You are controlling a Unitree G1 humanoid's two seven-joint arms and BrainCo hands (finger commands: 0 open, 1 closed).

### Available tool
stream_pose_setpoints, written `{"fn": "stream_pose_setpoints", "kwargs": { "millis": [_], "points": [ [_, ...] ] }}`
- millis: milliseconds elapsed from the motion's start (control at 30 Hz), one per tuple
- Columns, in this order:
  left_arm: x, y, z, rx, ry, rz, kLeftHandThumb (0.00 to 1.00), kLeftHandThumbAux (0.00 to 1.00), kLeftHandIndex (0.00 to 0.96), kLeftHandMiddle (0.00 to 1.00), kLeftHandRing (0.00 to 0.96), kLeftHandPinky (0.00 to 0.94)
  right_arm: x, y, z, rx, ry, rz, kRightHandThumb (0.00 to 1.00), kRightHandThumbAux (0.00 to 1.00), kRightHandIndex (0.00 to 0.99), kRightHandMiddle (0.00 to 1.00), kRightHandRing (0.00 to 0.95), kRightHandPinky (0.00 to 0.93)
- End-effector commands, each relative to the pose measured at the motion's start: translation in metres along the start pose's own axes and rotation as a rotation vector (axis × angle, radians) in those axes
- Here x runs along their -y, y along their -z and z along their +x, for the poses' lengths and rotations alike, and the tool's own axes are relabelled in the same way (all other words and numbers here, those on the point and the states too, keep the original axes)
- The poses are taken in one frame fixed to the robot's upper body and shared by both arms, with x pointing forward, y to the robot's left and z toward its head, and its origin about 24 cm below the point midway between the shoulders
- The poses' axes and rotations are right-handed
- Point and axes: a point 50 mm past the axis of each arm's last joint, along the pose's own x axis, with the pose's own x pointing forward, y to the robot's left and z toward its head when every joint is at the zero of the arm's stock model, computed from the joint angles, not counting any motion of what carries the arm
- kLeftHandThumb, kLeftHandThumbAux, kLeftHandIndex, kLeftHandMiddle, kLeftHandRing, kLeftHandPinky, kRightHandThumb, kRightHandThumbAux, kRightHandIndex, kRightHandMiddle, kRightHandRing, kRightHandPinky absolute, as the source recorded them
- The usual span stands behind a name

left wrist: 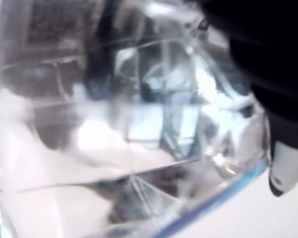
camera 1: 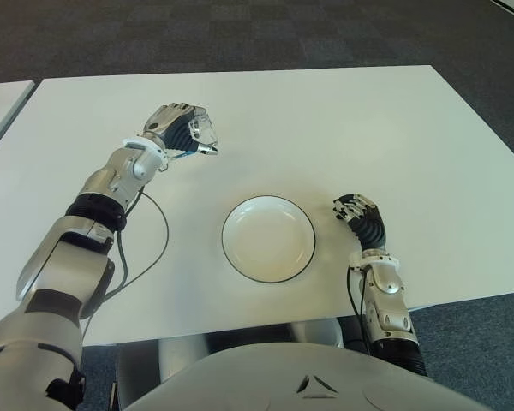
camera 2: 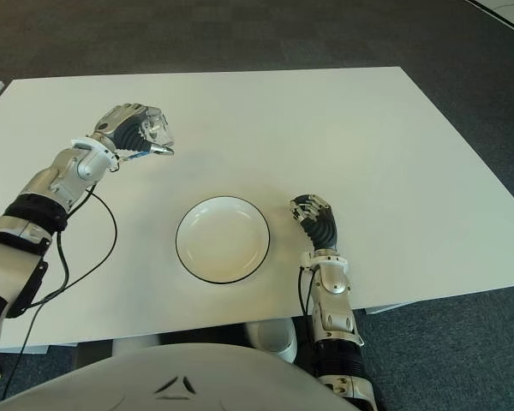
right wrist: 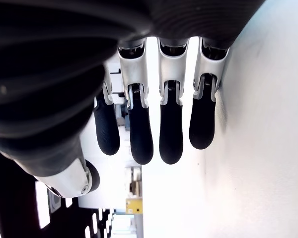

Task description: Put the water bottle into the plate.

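Observation:
A small clear water bottle (camera 1: 204, 130) is held above the white table (camera 1: 368, 128) left of centre, with my left hand (camera 1: 182, 130) shut around it. In the left wrist view the bottle's (left wrist: 139, 129) transparent wall fills the picture, and one dark fingertip (left wrist: 285, 168) presses beside it. The white plate (camera 1: 268, 240) with a dark rim lies empty near the table's front edge, to the right of and nearer than the bottle. My right hand (camera 1: 360, 214) shows just right of the plate, its fingers (right wrist: 140, 134) relaxed and holding nothing.
A black cable (camera 1: 158, 231) loops from my left forearm over the table, left of the plate. A second white table (camera 1: 0, 98) shows at the far left edge. Dark carpet (camera 1: 325, 34) lies beyond the table's far edge.

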Motion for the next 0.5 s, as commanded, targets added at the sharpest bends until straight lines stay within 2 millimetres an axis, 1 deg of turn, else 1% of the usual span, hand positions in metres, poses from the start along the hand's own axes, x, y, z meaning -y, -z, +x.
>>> {"fn": "stream_pose_setpoints", "kwargs": {
  "millis": [33, 233, 500],
  "points": [
    [0.000, -0.008, -0.004, 0.041, 0.001, 0.013, 0.851, 0.671, 0.392, 0.530, 0.861, 0.804, -0.001, 0.012, -0.004, -0.062, 0.001, 0.014, 0.704, 0.736, 0.419, 0.462, 0.470, 0.486],
    [-0.007, -0.035, -0.009, 0.145, -0.033, 0.052, 0.850, 0.671, 0.392, 0.529, 0.855, 0.791, 0.000, 0.012, -0.004, -0.064, 0.002, 0.015, 0.705, 0.736, 0.420, 0.462, 0.471, 0.487],
    [-0.005, -0.059, -0.018, 0.233, -0.049, 0.048, 0.849, 0.671, 0.392, 0.532, 0.847, 0.802, -0.001, 0.013, -0.003, -0.068, 0.001, 0.010, 0.705, 0.736, 0.420, 0.459, 0.468, 0.482]
  ]
}}
